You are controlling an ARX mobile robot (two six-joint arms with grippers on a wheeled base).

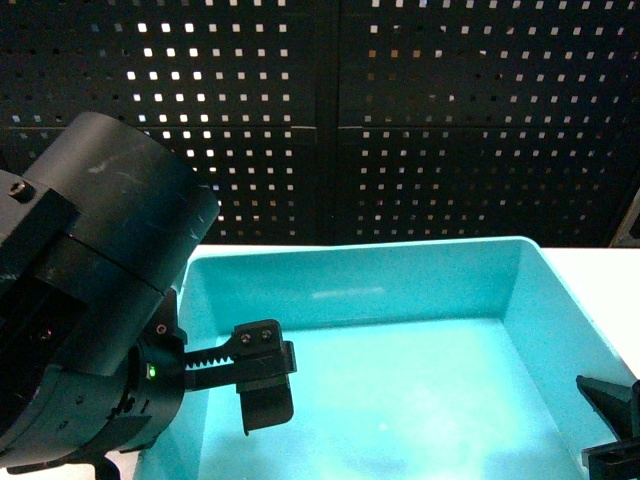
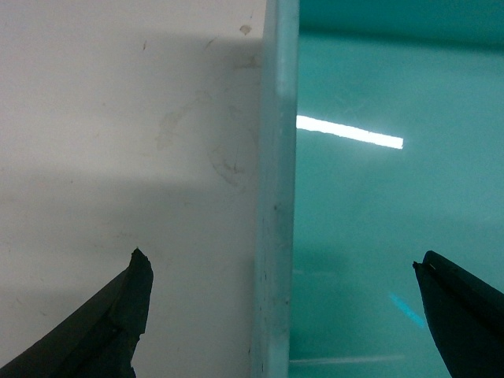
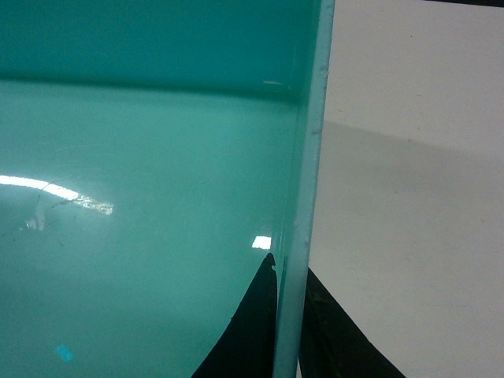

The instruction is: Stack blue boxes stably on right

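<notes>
Turquoise-blue smooth plastic tub (image 1: 520,262), rectangular with tapered walls and thin flared rim, sits on white tabletop (image 1: 600,268), filling the head view from centre out to 3 and 6 o'clock; nothing lying inside it. Left gripper (image 2: 279,315) straddles the tub's left wall: jaws spread wide, one finger (image 2: 110,315) outside over the table at 7 o'clock of the left wrist view, the other inside the tub at 4 o'clock, neither touching the rim (image 2: 276,197) between them. In the head view the inner left finger (image 1: 262,372) hangs inside the tub near its left wall, at 8 o'clock. Right gripper (image 3: 287,331) sits on the tub's right wall (image 3: 307,173), one dark finger pressed against each side of it, so it is clamped onto the tub at 6 o'clock of the right wrist view. Black perforated metal panel (image 1: 430,110) stands behind the table at 12 o'clock.
</notes>
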